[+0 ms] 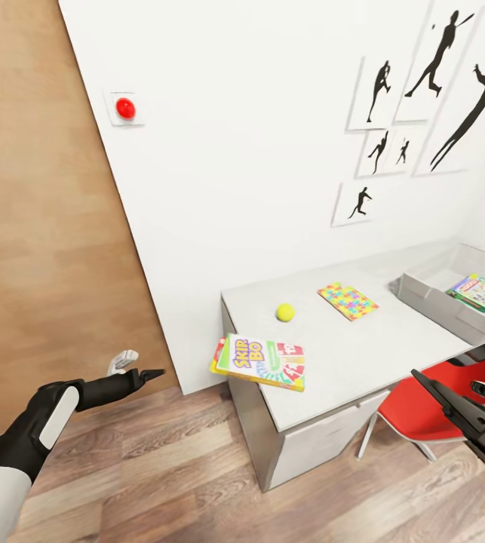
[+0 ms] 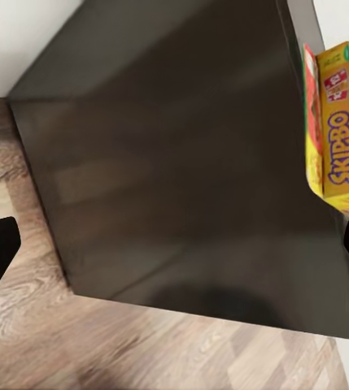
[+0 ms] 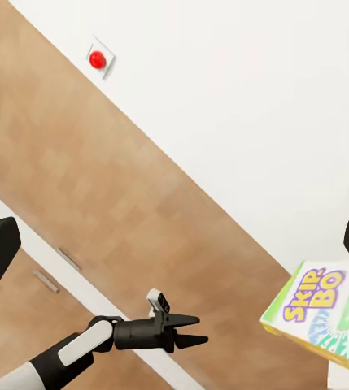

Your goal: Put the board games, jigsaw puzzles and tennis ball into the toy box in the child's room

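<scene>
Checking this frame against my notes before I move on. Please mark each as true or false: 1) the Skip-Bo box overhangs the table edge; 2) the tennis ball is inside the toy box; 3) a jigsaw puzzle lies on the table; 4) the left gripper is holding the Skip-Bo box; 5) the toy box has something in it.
1) True. The Skip-Bo box juts past the near corner of the table.
2) False. The tennis ball sits on the table, apart from the toy box.
3) True. A jigsaw puzzle lies flat between ball and toy box.
4) False. The left gripper is open and empty, over the floor, short of the table.
5) True. A printed game box lies inside.
</scene>
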Tool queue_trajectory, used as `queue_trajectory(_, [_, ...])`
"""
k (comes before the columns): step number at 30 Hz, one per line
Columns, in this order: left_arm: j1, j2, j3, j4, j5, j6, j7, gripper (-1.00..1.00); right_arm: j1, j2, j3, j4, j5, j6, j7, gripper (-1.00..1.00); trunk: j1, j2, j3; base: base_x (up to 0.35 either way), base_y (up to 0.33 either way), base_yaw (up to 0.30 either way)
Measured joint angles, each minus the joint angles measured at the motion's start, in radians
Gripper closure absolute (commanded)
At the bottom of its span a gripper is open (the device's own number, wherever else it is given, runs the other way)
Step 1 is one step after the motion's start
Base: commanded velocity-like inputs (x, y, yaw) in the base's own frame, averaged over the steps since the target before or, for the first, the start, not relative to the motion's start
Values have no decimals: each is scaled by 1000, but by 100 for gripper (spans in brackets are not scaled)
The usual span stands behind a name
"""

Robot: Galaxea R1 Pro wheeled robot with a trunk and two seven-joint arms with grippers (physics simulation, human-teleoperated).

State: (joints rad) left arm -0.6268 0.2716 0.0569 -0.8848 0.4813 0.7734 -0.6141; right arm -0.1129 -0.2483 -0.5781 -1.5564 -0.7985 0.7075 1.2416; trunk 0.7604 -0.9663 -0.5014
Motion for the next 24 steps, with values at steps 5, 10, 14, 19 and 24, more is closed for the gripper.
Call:
queue_trajectory(5, [0,0,0,0,0,1,-2,-100,0,0,0,0,0,0,0,-100,0,0,0,0,-209,0])
queue_trajectory(10, [0,0,0,0,1,0,-4,-100,0,0,0,-1,0,0,0,-100,0,0,0,0,-103,0])
queue_trajectory(14, [0,0,0,0,0,0,-6,-100,0,0,1,-1,0,-1,0,-100,0,0,0,0,-231,0])
queue_trajectory(19, [0,0,0,0,1,1,-6,-100,0,0,1,-1,0,-1,0,-100,0,0,0,0,-276,0])
queue_trajectory(24, [0,0,0,0,2,1,-8,-100,0,1,2,-1,0,-1,0,-100,0,0,0,0,-183,0])
